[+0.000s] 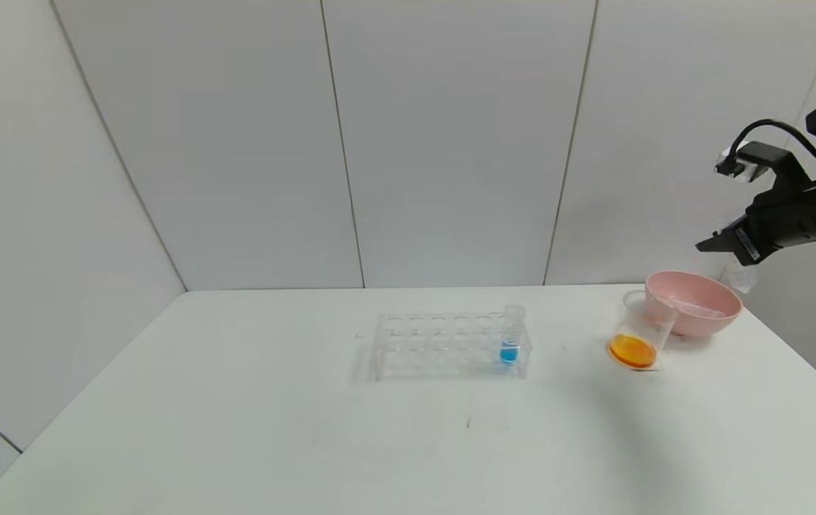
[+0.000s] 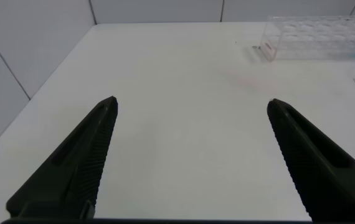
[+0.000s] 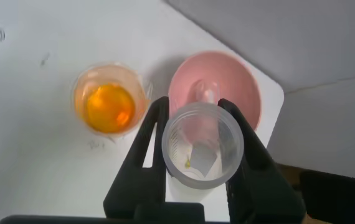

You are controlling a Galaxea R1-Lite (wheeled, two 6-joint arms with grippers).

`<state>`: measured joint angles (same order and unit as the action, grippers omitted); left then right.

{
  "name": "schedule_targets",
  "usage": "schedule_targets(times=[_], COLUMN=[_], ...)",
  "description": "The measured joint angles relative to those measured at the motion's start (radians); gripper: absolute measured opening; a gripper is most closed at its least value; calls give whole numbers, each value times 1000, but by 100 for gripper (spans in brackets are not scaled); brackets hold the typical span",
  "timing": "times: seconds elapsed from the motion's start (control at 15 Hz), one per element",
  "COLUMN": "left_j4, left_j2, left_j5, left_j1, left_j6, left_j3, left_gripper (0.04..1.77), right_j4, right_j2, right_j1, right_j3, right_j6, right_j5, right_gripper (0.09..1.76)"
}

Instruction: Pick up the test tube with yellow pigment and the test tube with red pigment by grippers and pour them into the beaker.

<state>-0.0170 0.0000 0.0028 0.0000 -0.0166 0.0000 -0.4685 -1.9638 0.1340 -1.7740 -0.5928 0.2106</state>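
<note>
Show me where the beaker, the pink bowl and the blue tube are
beaker (image 1: 641,336): head view, on its clear side wall.
pink bowl (image 1: 699,320): head view, on its outer front wall.
blue tube (image 1: 509,353): head view, on the blue liquid.

From my remote station I log the following. Item one: a white table (image 1: 236,429), backed by pale panelled walls (image 1: 450,143). Item two: a clear plastic tube rack (image 1: 443,347) with rows of round holes, standing near the table's middle. Item three: a tube with blue liquid (image 1: 510,336), upright in the rack's right end (the only slot I can see filled). Item four: a pink bowl (image 1: 697,304) near the far right corner, with a clear, empty-looking tube lying inside it (image 3: 205,93).
</note>
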Motion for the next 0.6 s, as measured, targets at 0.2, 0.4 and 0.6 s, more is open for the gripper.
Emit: schedule_targets(times=[0.2,0.4,0.6], left_j4=[0,0,0], left_j2=[0,0,0], left_j5=[0,0,0], left_j1=[0,0,0], left_j6=[0,0,0], left_j3=[0,0,0], left_gripper=[172,172,172], right_j4=[356,644,856], right_j2=[54,87,79], right_j1=[47,84,94], right_j3=[213,358,449], right_j6=[147,381,516], right_j5=[33,35,16], right_gripper=[59,59,59])
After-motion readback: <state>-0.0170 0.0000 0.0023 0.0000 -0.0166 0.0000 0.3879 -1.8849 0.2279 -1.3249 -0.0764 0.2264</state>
